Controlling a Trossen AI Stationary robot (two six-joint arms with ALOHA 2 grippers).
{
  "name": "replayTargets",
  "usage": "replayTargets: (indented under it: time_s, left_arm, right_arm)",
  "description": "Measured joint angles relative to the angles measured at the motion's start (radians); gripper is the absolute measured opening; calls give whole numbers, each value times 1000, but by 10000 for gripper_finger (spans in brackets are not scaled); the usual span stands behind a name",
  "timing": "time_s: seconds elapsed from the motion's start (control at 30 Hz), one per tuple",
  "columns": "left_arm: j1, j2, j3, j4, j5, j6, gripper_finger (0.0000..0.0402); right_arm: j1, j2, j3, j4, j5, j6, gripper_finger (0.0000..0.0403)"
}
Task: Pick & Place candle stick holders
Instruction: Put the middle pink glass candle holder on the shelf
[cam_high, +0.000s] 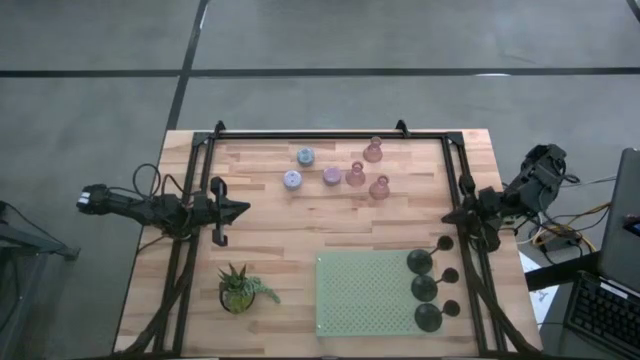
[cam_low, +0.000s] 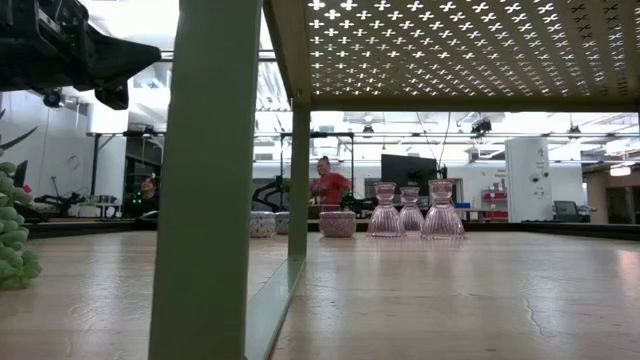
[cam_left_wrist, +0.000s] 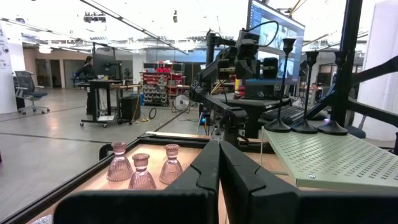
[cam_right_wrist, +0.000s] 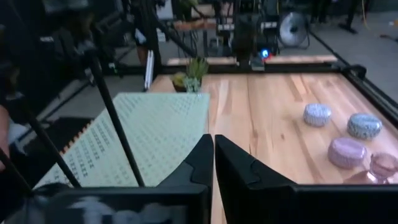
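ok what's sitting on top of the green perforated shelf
Three black candle holders stand along the green shelf's right edge, round bases down with thin stems up. The rest of its top is bare. What lies under it is hidden from above.

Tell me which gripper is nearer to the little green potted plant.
Left. The left gripper sits shut just above the potted plant in the high view, on the same side of the table. The right gripper, also shut, waits across the table by the black holders.
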Motion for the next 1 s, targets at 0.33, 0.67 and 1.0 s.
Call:
replayTargets:
  time_s: [0.33,0.67,1.0]
  left_arm:
    - [0,0,0,0,0,0,12]
    - [0,0,0,-1,0,0,12]
    - [0,2,0,-17,0,0,12]
  right_arm:
    - [0,-137,-64,114,-4,-101,8]
    - [0,-231,-170,233,-2,-166,8]
    - [0,-237,-278,346,15,-227,8]
